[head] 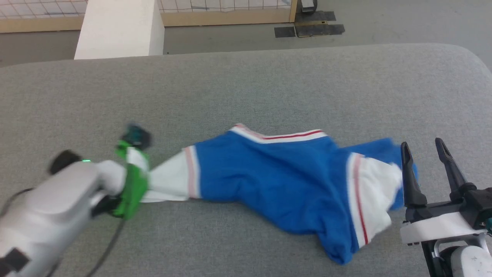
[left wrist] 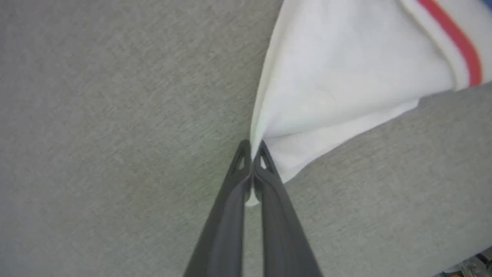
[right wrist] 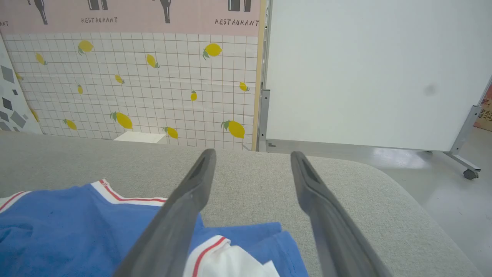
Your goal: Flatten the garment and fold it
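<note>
Dark fingers of the left gripper are pinched together on the tip of a white sleeve. From there the blue T-shirt lies rumpled across the grey padded surface. Beside its other sleeve, the right gripper stands with fingers spread, holding nothing.

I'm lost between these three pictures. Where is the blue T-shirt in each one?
Head view: the garment lies crumpled from centre to right.
Left wrist view: its white sleeve is upper right, tip pinched by the shut left gripper.
Right wrist view: the garment sits lower left, partly behind the open right gripper.
Shared landmark: the grey padded surface under it.
</note>
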`<state>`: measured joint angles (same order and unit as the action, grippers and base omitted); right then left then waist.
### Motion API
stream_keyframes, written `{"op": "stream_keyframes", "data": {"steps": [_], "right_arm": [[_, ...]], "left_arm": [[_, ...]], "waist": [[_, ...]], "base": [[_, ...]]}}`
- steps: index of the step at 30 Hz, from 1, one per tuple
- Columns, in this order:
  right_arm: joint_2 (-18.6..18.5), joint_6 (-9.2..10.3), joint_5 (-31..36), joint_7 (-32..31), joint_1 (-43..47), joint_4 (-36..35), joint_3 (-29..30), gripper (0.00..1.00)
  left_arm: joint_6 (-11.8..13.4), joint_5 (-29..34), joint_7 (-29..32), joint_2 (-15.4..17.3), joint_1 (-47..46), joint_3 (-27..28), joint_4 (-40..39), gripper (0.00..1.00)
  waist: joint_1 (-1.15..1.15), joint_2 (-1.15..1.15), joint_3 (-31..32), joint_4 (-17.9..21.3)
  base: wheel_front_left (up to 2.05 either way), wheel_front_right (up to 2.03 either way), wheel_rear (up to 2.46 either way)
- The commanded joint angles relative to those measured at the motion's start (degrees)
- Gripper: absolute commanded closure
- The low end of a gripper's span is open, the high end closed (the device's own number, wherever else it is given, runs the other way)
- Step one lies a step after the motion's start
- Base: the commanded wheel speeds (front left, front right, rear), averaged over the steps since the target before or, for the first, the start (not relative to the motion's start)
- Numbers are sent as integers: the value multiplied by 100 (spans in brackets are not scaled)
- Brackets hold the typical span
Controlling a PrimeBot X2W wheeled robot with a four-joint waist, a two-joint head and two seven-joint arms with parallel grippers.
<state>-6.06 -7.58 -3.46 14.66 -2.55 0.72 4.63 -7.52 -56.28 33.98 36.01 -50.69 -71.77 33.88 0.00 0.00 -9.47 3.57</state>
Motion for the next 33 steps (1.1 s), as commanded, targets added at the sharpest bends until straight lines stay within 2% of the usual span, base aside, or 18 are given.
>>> {"op": "stream_keyframes", "data": {"steps": [1,7,23,24,25,30,33], "right_arm": [[31,9,52,33,29,20,7,0],[-8,9,50,33,91,109,26,0],[-113,9,78,13,261,385,-5,0],[-113,9,77,8,265,393,-17,0],[-115,9,75,3,276,407,-32,0],[-129,9,60,-5,361,444,-48,0],[-150,9,47,-14,406,442,-42,0]], "left_arm": [[4,-45,-45,240,-67,4,103,100],[60,-218,-174,641,58,141,430,100],[240,-349,-679,732,520,244,654,100],[268,-347,-807,729,539,277,635,39],[309,-320,-1009,720,569,312,598,0],[585,-360,-2285,649,806,688,267,0],[871,-387,-3183,713,1041,980,-53,0]], "waist": [[0,0,24,-27],[0,0,67,-67],[0,0,398,-339],[0,0,414,-348],[0,0,440,-358],[0,0,568,-401],[0,0,626,-438]], "base": [[0,0,0],[0,0,0],[0,0,0],[0,0,0],[0,0,0],[0,0,0],[0,0,0]]}}
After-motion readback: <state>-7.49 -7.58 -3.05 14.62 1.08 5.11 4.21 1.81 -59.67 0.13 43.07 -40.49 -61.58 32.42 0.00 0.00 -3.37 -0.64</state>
